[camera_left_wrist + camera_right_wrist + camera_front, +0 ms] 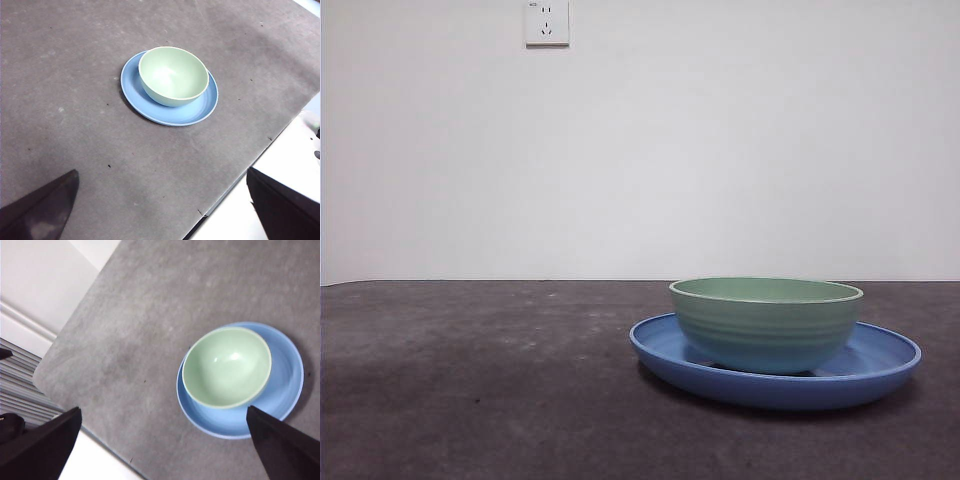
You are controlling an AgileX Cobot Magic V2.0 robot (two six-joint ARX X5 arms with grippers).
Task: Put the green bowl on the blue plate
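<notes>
We see the green bowl (766, 322) sitting upright on the blue plate (880, 365) (slightly off-centre); both hands hang wide open, empty, above the tabletop (480, 380).

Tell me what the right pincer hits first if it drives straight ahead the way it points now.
Probably the bare table beside the plate; the bowl sits off-centre in that view, though depth is unclear.

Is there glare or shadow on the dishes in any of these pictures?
Left wrist view: a bright glare patch inside the green bowl. Right wrist view: small highlights inside it. Front view: soft, even light, with a dark shadow under the blue plate on the table.
</notes>
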